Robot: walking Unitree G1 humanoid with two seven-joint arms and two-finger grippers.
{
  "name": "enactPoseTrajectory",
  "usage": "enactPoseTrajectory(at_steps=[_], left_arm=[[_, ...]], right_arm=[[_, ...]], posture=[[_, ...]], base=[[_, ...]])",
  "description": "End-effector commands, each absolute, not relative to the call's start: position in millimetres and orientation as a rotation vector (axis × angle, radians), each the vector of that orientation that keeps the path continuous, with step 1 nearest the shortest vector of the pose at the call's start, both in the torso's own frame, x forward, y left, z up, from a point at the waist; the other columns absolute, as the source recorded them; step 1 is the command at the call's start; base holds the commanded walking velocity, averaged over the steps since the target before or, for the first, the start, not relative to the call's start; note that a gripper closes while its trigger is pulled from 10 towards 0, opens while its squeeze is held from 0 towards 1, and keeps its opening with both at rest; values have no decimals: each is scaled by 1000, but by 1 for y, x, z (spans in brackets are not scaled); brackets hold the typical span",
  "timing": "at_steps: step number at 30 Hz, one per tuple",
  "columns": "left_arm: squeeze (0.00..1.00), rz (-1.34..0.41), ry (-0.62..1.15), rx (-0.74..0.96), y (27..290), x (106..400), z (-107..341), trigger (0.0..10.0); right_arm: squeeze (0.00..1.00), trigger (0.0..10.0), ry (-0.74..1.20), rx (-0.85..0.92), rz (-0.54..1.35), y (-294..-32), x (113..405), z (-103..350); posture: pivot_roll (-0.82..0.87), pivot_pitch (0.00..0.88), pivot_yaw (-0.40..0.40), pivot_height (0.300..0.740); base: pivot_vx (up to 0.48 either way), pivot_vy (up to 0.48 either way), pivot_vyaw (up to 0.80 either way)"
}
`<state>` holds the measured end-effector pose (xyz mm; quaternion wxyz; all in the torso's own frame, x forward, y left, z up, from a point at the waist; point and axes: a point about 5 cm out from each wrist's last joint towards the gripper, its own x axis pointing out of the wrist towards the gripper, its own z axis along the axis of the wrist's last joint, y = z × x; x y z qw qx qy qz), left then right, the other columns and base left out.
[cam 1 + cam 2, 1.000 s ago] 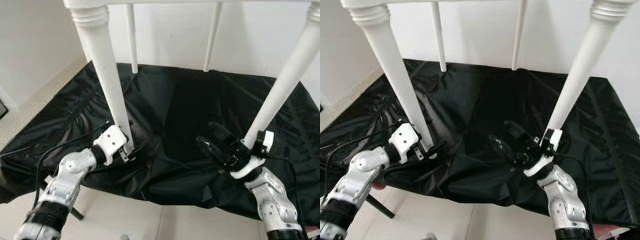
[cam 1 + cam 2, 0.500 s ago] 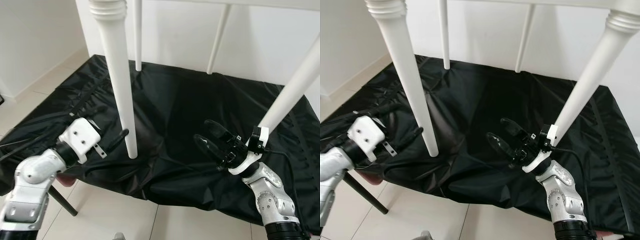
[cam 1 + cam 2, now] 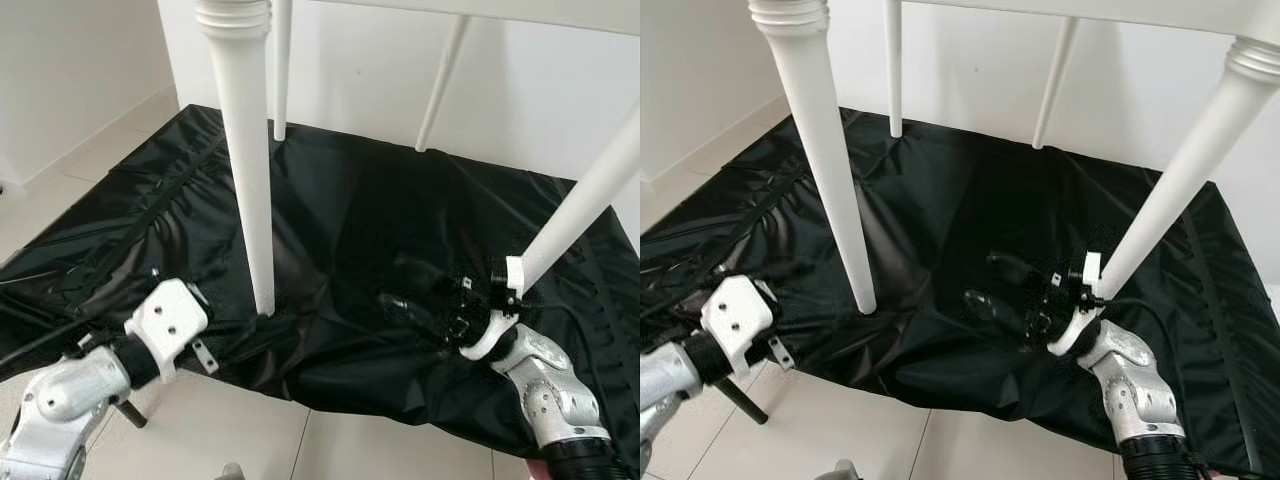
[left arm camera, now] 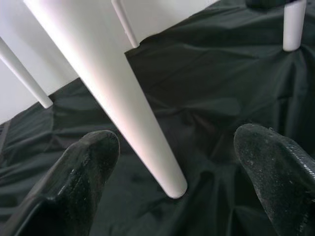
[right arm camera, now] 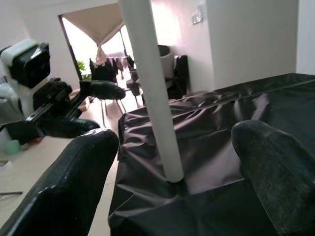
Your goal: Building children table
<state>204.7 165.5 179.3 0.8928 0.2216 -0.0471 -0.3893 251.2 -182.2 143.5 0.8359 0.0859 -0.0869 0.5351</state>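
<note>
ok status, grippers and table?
Left gripper open, off the near left leg. Right gripper open, low beside the near right leg. White table stands on black sheet. Nothing blocking.

White leg (image 3: 246, 170) beyond gap; black sheet (image 3: 350, 210) open.

A work table is covered by a wrinkled black sheet (image 3: 350, 210), spread up to the white wall. On the sheet, 4 white table legs are stood: 2 thick ones (image 3: 248, 180) (image 3: 1170, 200) near, 2 thin ones (image 3: 282, 70) (image 3: 440, 85) behind.
</note>
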Motion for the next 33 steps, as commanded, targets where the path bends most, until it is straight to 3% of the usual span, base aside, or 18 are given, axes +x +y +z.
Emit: enactPoseTrajectory(at_steps=[1,13,14,17,18,33], left_arm=[[1000,-817,-106,452,163,205,183,10000],[1000,-746,-161,417,162,212,196,10000],[537,-716,-188,411,162,214,198,10000],[537,-702,-200,410,162,215,200,10000],[0,-676,-217,407,163,216,202,10000],[0,-570,-267,308,169,225,207,10000]], right_arm=[[0,10000,-162,171,1139,-184,252,142],[0,10000,-178,185,1132,-182,250,143],[0,10000,-179,186,1134,-182,249,143],[0,10000,-179,187,1133,-182,249,143],[0,10000,-181,186,1131,-182,249,144],[0,10000,-194,178,1100,-183,247,147]], posture=[[96,15,-34,740],[77,0,-25,740],[74,0,-22,740],[74,0,-22,740],[71,4,-20,740],[53,11,-16,740]], base=[[0,0,0],[0,0,0],[0,0,0],[0,0,0],[0,0,0],[0,0,0]])
